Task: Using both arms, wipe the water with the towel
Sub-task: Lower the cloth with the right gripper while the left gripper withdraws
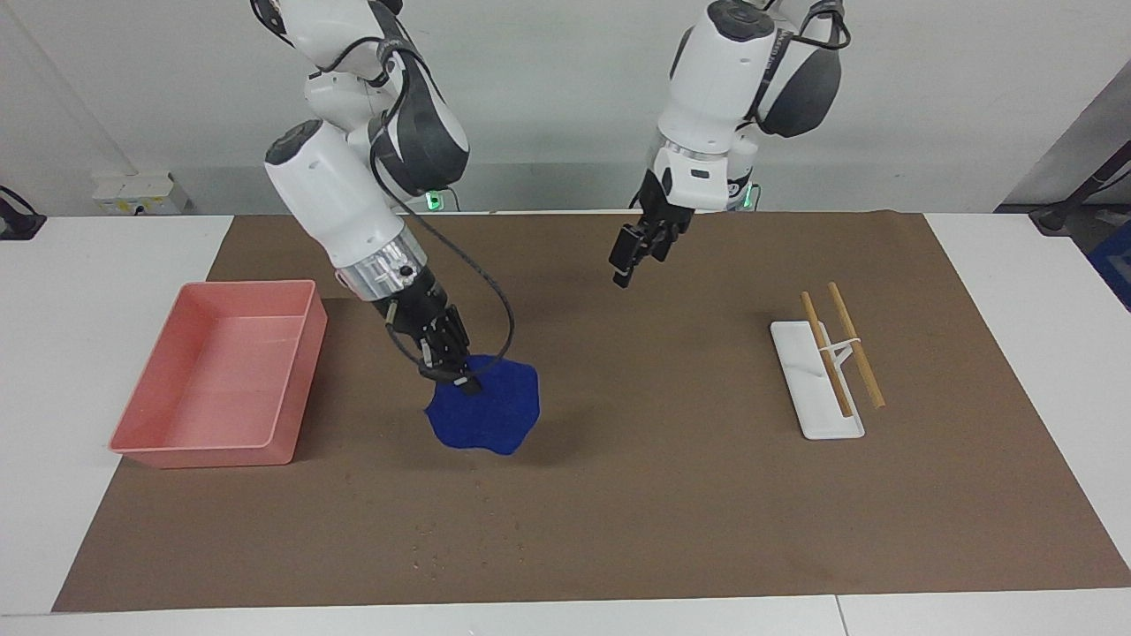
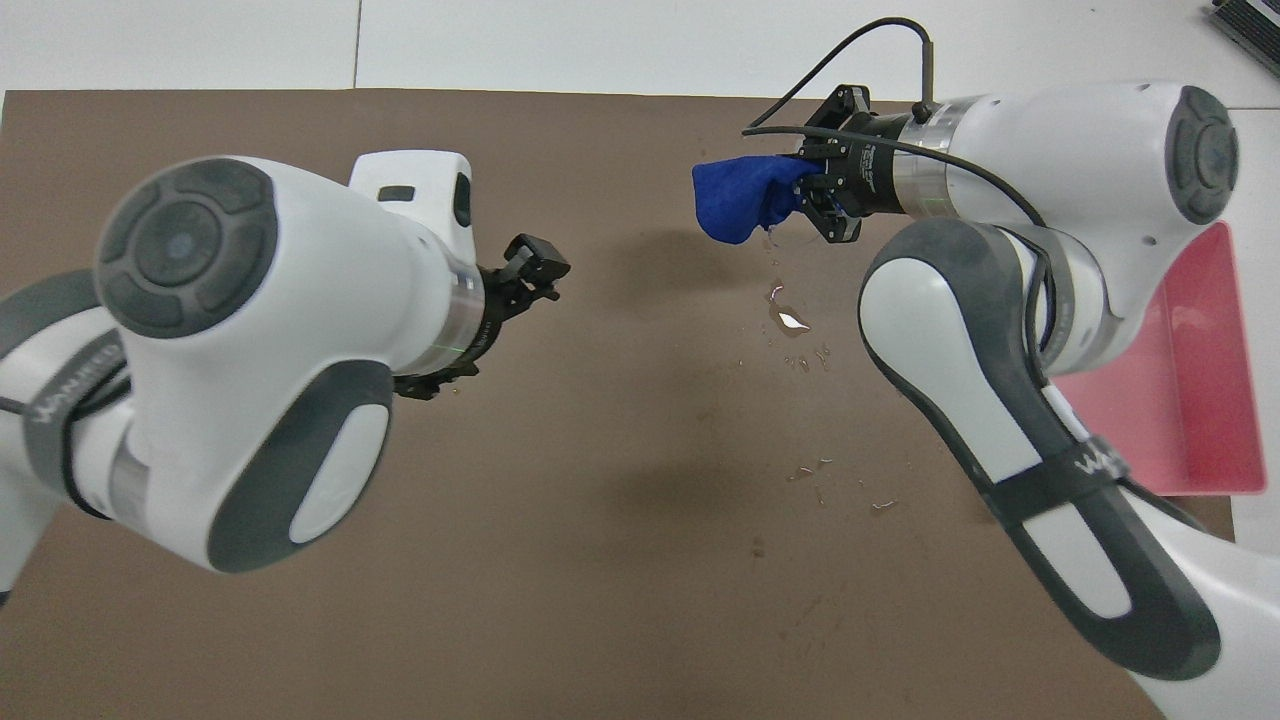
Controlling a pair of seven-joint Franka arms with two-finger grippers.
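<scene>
My right gripper (image 1: 461, 378) is shut on a blue towel (image 1: 484, 406), which hangs bunched from it well above the brown mat (image 1: 671, 477). In the overhead view the right gripper (image 2: 812, 190) and the towel (image 2: 738, 200) are over the mat beside a small puddle of water (image 2: 790, 320). More drops (image 2: 830, 470) lie nearer to the robots. My left gripper (image 1: 632, 256) is open and empty, raised over the middle of the mat; it also shows in the overhead view (image 2: 535, 272).
A pink tray (image 1: 300, 389) stands at the right arm's end of the mat and shows in the overhead view (image 2: 1225, 400). A white holder (image 1: 808, 389) with two wooden sticks (image 1: 855, 344) lies toward the left arm's end.
</scene>
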